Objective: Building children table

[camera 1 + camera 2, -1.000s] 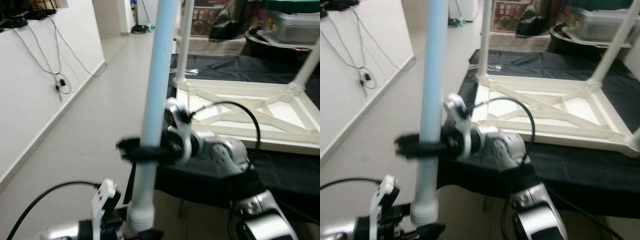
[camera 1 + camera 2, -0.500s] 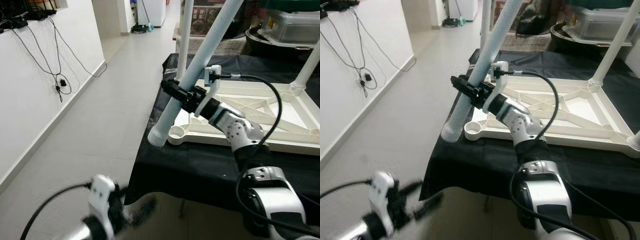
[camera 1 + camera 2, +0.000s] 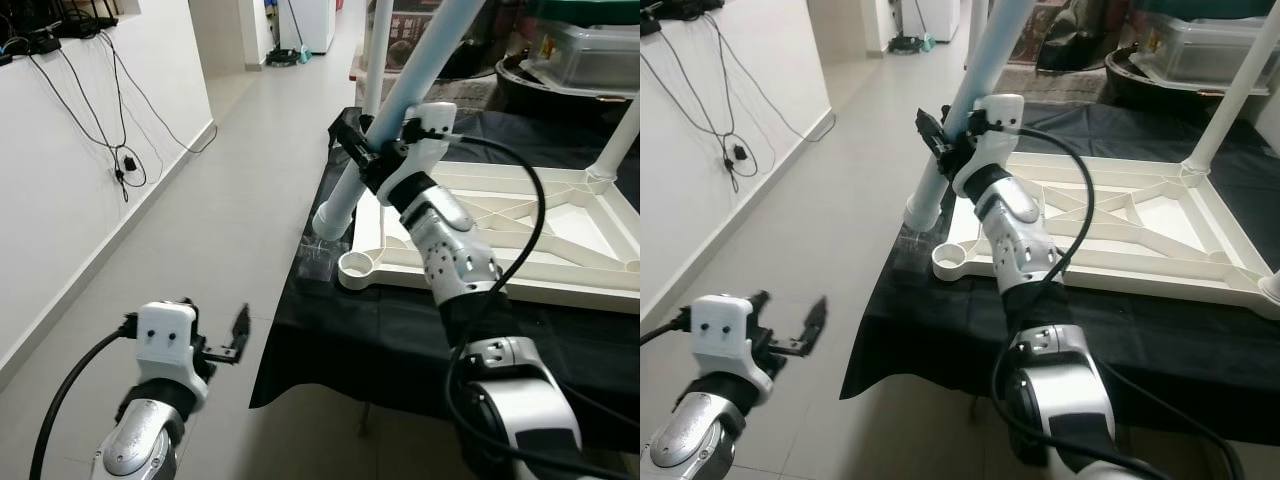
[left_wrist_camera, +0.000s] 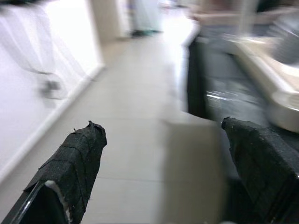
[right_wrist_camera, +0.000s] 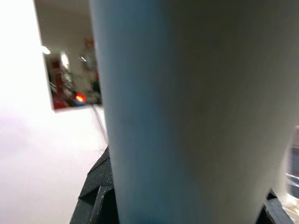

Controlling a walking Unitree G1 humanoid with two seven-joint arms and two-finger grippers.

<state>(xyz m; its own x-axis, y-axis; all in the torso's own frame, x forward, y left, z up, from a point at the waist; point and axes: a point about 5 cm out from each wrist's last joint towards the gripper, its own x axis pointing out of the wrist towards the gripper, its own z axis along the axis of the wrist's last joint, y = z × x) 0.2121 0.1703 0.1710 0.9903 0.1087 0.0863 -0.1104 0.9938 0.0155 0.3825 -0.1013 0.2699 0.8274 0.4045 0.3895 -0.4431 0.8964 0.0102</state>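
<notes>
Right gripper (image 3: 362, 150) clamped on the pale blue plastic table leg (image 3: 400, 105).

Head views: leg tilted above the white upturned tabletop's (image 3: 1120, 235) corner socket (image 3: 950, 258).
Left wrist view: left gripper (image 4: 161, 154) spread wide over floor.
Right wrist view: leg between fingers (image 5: 96, 179).

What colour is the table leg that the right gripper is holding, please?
Pale blue; the table leg, clamped in the right gripper, shows best in the left eye view.

Bright, even indoor light; both wrist views blurred.
</notes>
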